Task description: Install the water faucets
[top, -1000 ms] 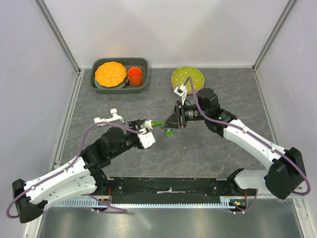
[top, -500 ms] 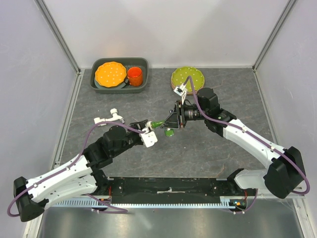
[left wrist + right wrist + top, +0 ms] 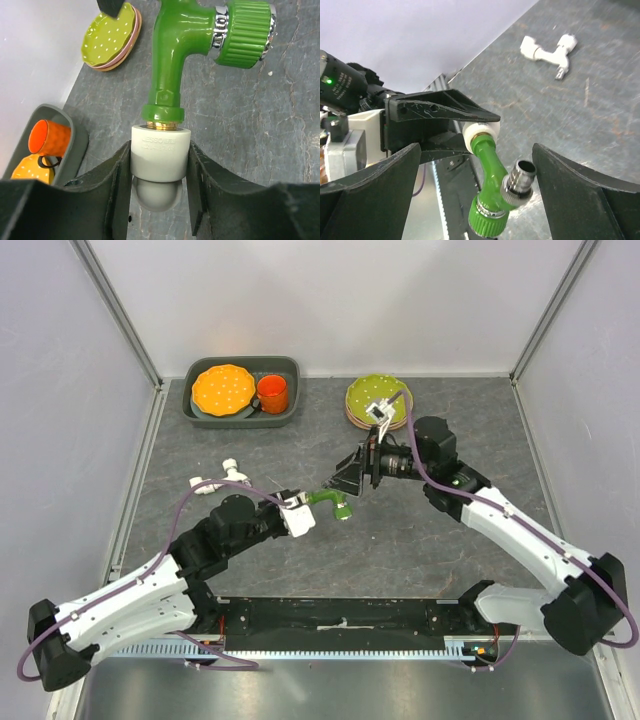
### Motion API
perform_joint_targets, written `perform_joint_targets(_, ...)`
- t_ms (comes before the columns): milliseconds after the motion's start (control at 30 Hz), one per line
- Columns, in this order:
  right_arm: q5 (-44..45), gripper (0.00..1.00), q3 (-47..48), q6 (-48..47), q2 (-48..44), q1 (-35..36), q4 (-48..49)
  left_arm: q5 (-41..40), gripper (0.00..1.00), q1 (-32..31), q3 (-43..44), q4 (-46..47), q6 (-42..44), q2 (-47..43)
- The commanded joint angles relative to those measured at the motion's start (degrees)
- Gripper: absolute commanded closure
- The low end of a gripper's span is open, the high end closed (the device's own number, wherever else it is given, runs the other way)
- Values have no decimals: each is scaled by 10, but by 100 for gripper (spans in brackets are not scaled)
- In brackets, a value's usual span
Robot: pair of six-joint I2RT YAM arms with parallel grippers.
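Fingers [image 3: 117,195] of left gripper [image 3: 303,510] clamped on white cylindrical end of dark green T-shaped plastic faucet [image 3: 170,75], mid-scene. Right gripper [image 3: 345,478] wide open, empty, just right of it. All-white plastic faucet [image 3: 222,477] lies apart, further left on grey table [image 3: 450,550].

- The green faucet [image 3: 170,60] is running off the top edge of the left wrist view, so its upper end is not showing.
- The sides of its white end piece [image 3: 160,157] are hiding behind the fingers [image 3: 117,195] of the left gripper [image 3: 160,149].
- One of these fingers is covering part of the orange plate [image 3: 27,170] in the grey bin [image 3: 75,145].
- The fingers [image 3: 370,200] of the right gripper [image 3: 476,146] are showing blurred and running off the top edge.
- From above, the right arm [image 3: 440,465] is overlapping the near rim of the green plates [image 3: 372,392].
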Motion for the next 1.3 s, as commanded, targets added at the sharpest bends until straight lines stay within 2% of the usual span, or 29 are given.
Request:
perform_joint_targets(0, 92, 2, 16, -43, -65, -7, 21, 49, 98, 36, 6, 51, -66, -13)
perform_joint_targets(167, 171, 2, 3, -84, -113, -8, -20, 120, 98, 89, 8, 74, -117, -17)
perform_joint_targets(267, 171, 2, -11, -93, -122, -8, -42, 146, 98, 108, 9, 84, -134, -17)
perform_joint_targets(433, 109, 2, -47, -62, -110, -8, -29, 160, 98, 120, 8, 91, -148, -16)
perform_joint_targets(633, 38, 2, -101, 18, -98, -2, 88, 163, 98, 125, 8, 100, -161, -10)
perform_joint_targets(1267, -38, 2, -68, 36, -63, 48, 77, 122, 98, 130, 13, 90, -157, -7)
